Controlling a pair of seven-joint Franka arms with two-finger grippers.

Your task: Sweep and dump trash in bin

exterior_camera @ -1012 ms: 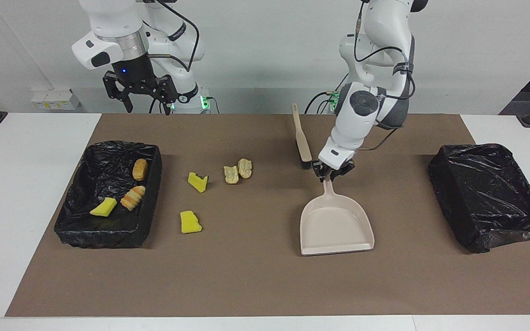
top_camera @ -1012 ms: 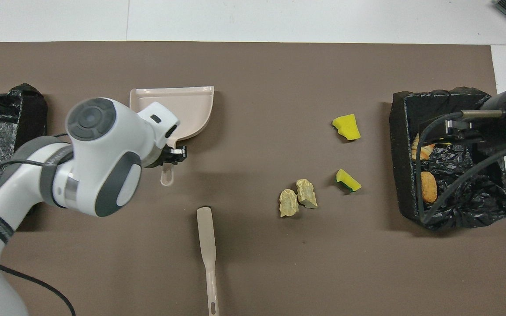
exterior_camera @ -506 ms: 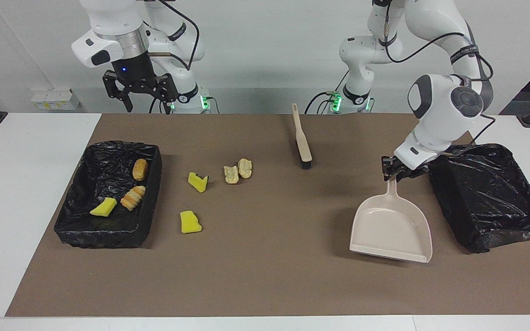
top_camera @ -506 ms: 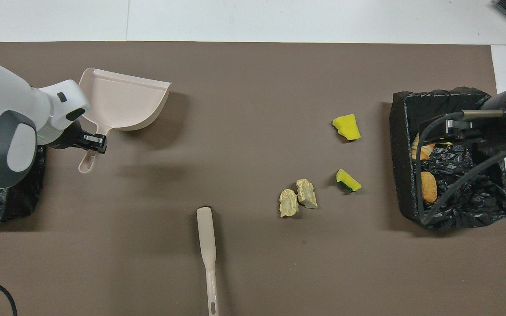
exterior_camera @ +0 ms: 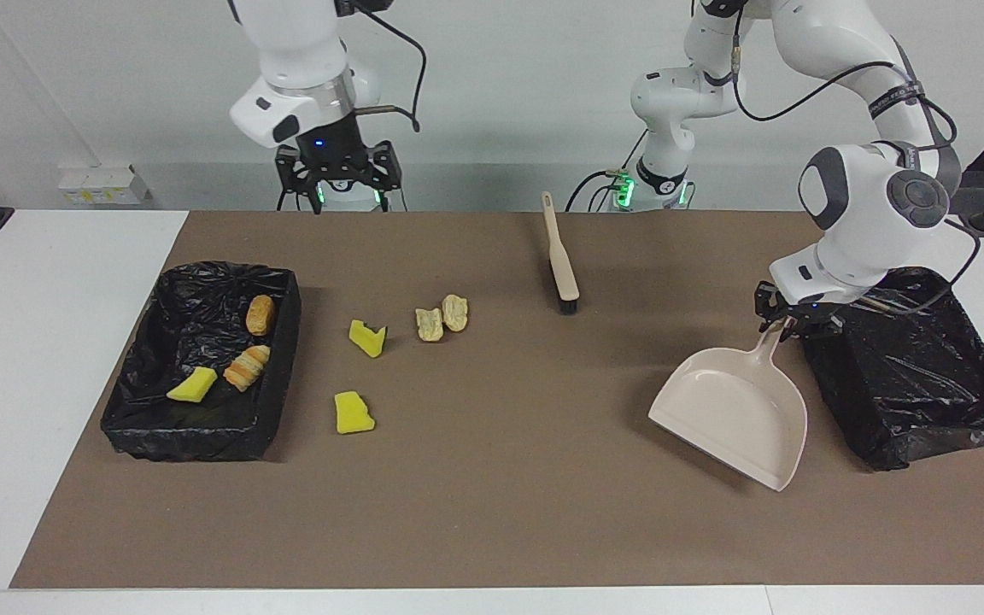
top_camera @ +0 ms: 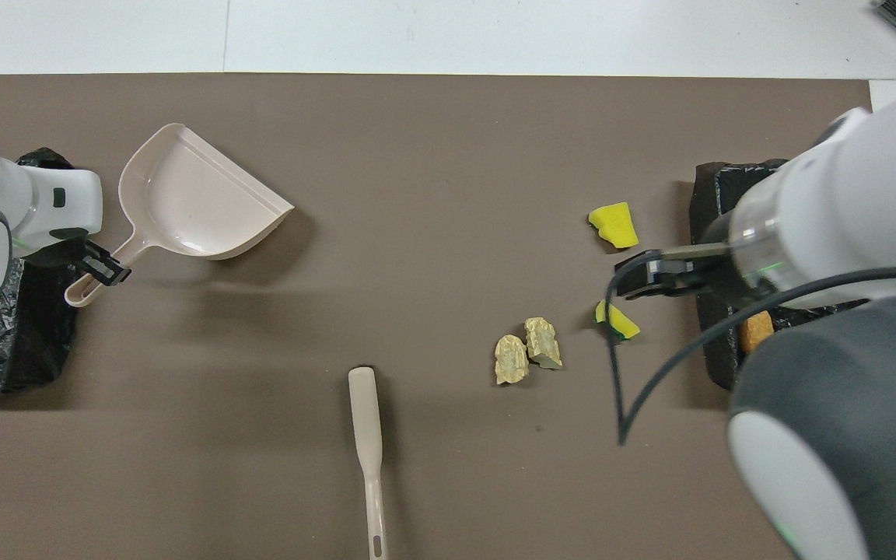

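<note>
Left gripper (exterior_camera: 789, 325) clamped on the handle of the beige dustpan (exterior_camera: 735, 414), pan hanging tilted just beside the empty black bin (exterior_camera: 910, 367) at that arm's end. Right gripper (exterior_camera: 338, 175) up in the air, fingers spread, empty, over the middle of the mat. Below it on the mat, well clear: two yellow sponge chunks (exterior_camera: 367, 338) (exterior_camera: 353, 413) and two tan bread pieces (exterior_camera: 442, 319). Three more scraps (exterior_camera: 244, 367) inside the other bin (exterior_camera: 274, 427). Brush (exterior_camera: 560, 256) lying untouched between the grippers.

Both arms are glossy white with dark grey joint caps and black cables looped along them. Each wrist carries a black gripper (exterior_camera: 336, 175) (exterior_camera: 791, 318); green lights glow at both bases.
</note>
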